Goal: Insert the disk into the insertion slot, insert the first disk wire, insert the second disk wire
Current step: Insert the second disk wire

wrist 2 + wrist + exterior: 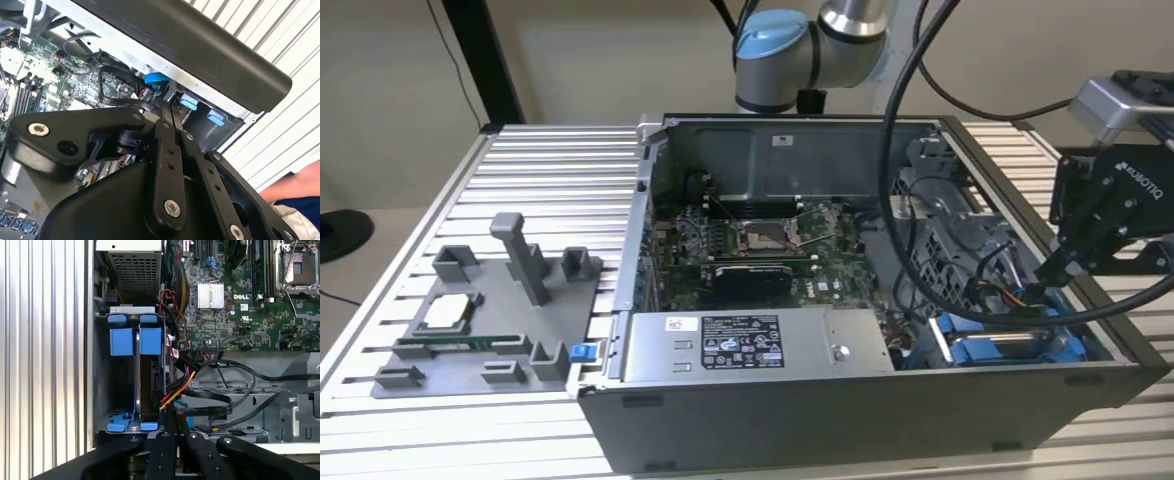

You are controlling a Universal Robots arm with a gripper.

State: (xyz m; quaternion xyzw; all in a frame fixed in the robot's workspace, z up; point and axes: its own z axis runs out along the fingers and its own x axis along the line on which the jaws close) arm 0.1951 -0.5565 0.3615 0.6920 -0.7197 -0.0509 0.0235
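Gripper (pixel 171 426) poised over case corner bay, fingers (pixel 166 117) closed, grasping connector end of coloured wire bundle. Disk (pixel 150 385) seated on edge inside insertion slot (pixel 116 385), blue tabs either end. Coloured wire bundle (pixel 176 390) touching disk side.

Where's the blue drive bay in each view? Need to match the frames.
Exterior view: the insertion slot sits in the case's front corner at the exterior view's right, beside the power supply box.
First wrist view: the slot lies between the case wall and the motherboard, ahead of the claw.
Second wrist view: its blue tabs show past the claw.
Shared landmark: the motherboard.
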